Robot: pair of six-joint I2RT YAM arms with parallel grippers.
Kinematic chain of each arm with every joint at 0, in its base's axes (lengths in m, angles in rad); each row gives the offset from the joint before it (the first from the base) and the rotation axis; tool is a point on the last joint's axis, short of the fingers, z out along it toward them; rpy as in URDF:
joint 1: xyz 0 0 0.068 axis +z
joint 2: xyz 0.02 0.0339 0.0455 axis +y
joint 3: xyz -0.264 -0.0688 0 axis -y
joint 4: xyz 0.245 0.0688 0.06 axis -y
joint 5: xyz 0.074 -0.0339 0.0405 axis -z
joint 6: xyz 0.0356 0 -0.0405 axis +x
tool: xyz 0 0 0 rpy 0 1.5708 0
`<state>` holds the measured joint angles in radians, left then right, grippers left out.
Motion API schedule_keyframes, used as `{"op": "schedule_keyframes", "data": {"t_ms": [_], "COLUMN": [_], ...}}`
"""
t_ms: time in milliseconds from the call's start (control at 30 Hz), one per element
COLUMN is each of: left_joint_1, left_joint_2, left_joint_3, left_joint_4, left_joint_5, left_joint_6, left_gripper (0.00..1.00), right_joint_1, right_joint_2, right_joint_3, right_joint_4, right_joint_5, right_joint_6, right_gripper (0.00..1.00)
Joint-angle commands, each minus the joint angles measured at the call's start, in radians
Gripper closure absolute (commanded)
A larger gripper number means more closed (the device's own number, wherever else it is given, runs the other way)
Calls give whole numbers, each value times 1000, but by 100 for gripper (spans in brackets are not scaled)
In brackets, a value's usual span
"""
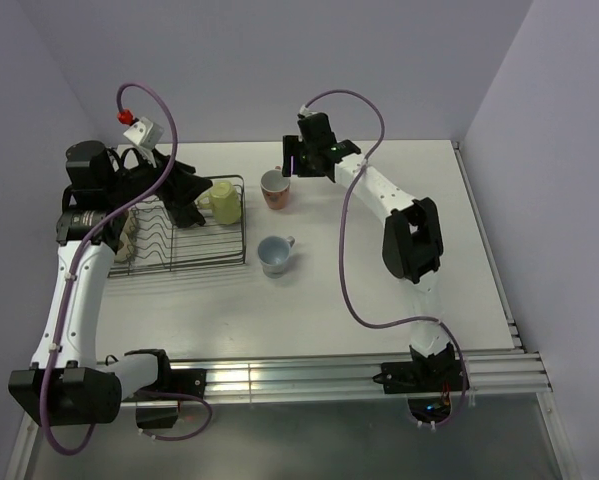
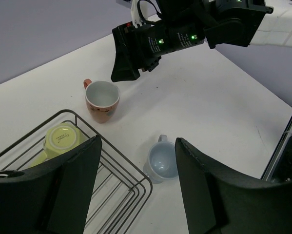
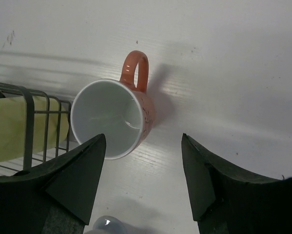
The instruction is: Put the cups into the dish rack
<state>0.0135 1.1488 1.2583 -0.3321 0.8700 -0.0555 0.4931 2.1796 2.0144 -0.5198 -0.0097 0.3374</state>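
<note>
The pink cup (image 3: 114,117) stands upright just beside the dish rack (image 3: 29,126), centre-left in the right wrist view, where the right gripper (image 3: 143,144), wide open and empty above it, could clip its rim and topple it; the left gripper (image 2: 136,146) also gapes empty.

An upturned mug (image 1: 222,202) sits in the dish rack's (image 1: 194,246) 2 o'clock corner. On the table (image 1: 464,290), the far mug (image 1: 275,188) stands at its 3 o'clock, the near mug (image 1: 275,255) at 6 o'clock from that.
</note>
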Motion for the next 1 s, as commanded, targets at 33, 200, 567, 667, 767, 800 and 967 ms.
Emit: {"op": "schedule_keyframes", "data": {"t_ms": [33,200,567,667,767,800,967], "left_joint_1": [14,14,16,16,16,16,16], "left_joint_2": [-32,-34,-34,-31,-27,-26,-14], "left_joint_3": [-16,-23,-56,-59,-59,-60,-56], "left_joint_4": [56,51,74,77,80,82,91], "left_joint_5": [15,12,24,26,23,24,29], "left_joint_6": [-30,-23,-41,-49,-52,-52,-70], "left_gripper": [30,30,30,30,30,30,29], "right_joint_1": [15,30,42,42,39,38,27], "right_joint_2": [28,81,149,149,143,140,135], "right_joint_3": [29,52,43,32,15,11,-5], "right_joint_4": [70,76,75,76,78,78,66], "right_joint_5": [20,22,56,66,67,63,51], "right_joint_6": [23,28,54,54,54,54,52], "right_gripper": [30,31,44,52,62,66,85]}}
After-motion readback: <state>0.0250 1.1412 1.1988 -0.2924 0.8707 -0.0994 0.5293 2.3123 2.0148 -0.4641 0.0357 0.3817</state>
